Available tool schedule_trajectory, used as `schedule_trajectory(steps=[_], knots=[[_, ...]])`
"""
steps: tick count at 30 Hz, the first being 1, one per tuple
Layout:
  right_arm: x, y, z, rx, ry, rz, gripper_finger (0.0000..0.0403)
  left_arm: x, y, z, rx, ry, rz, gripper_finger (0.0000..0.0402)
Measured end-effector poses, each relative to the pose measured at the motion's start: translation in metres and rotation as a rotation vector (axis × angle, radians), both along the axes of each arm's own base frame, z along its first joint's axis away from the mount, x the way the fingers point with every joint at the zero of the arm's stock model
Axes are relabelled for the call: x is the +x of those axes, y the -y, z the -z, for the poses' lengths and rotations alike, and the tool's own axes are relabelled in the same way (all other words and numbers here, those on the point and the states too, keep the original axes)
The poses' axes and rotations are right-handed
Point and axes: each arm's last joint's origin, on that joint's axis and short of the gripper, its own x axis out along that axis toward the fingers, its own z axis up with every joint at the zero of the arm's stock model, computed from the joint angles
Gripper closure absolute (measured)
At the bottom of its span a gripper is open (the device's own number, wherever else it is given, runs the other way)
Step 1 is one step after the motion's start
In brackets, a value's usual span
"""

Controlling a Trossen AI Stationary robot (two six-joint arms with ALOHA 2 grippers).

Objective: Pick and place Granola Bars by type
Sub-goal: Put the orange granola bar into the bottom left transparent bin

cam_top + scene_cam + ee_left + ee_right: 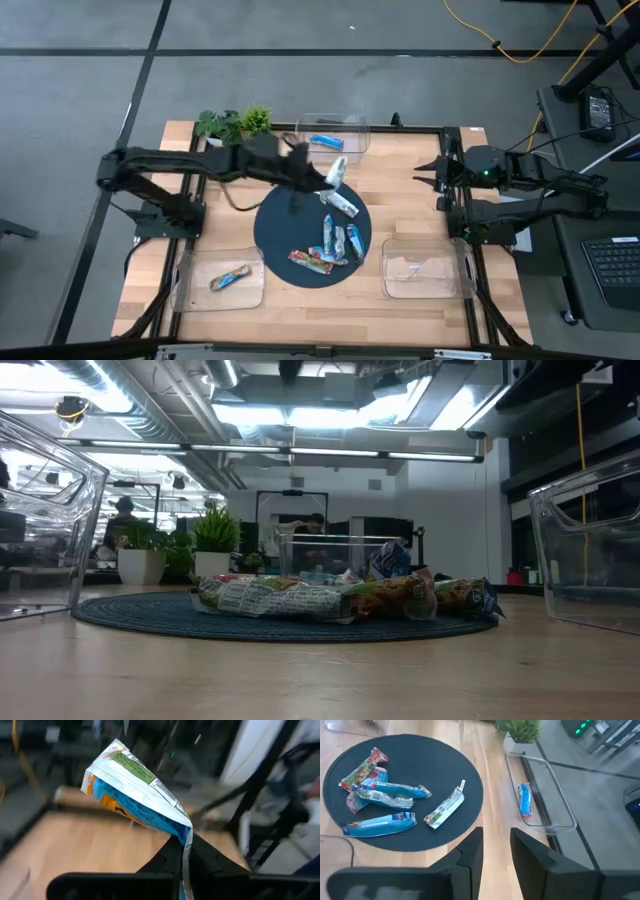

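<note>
My left gripper (328,182) hovers over the far edge of the dark round mat (275,235), shut on a blue-and-white granola bar (135,795) with green and orange print. Several more bars lie flat on the mat: a silver-white one (343,203), three blue ones (328,235) and a red-orange one (312,262). One blue bar (326,142) lies in the far clear bin (350,124). A red-orange bar (230,279) lies in the near-left bin (190,290). My right gripper (495,845) waits open at the table's right side, touching nothing. My left gripper pinches the bar by the flat crimped seam at one end (186,836) between its two fingers. The bar juts out beyond the fingertips, tilted, and is lifted clear of the mat and the table (337,172).
A clear bin (425,268) with nothing in it sits at the near right. Potted plants (232,124) stand at the far left corner, beside the far bin. Bare wood shows between the mat and the right arm (400,200). People are in the room behind (315,530).
</note>
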Motion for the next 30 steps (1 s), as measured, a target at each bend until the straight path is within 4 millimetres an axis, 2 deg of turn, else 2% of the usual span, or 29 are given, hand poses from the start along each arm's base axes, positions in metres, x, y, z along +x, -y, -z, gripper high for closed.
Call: schedule_trajectory(steps=[5, 12, 22, 30], knots=[[0.001, 0.000, -0.002, -0.009, 0.017, -0.005, 0.0302, -0.026, 0.005, -0.036, 0.042, 0.197, 0.077, 0.0397], [0.001, 0.000, -0.002, -0.017, 0.020, -0.010, 0.0302, -0.050, 0.012, -0.064, 0.064, 0.381, 0.228, 0.0397], [0.001, 0.000, -0.002, -0.028, 0.016, -0.016, 0.0302, -0.064, 0.016, -0.075, 0.077, 0.433, 0.310, 0.0397], [0.002, 0.000, -0.002, -0.031, 0.013, -0.018, 0.0302, -0.070, 0.016, -0.078, 0.055, 0.441, 0.302, 0.0398]])
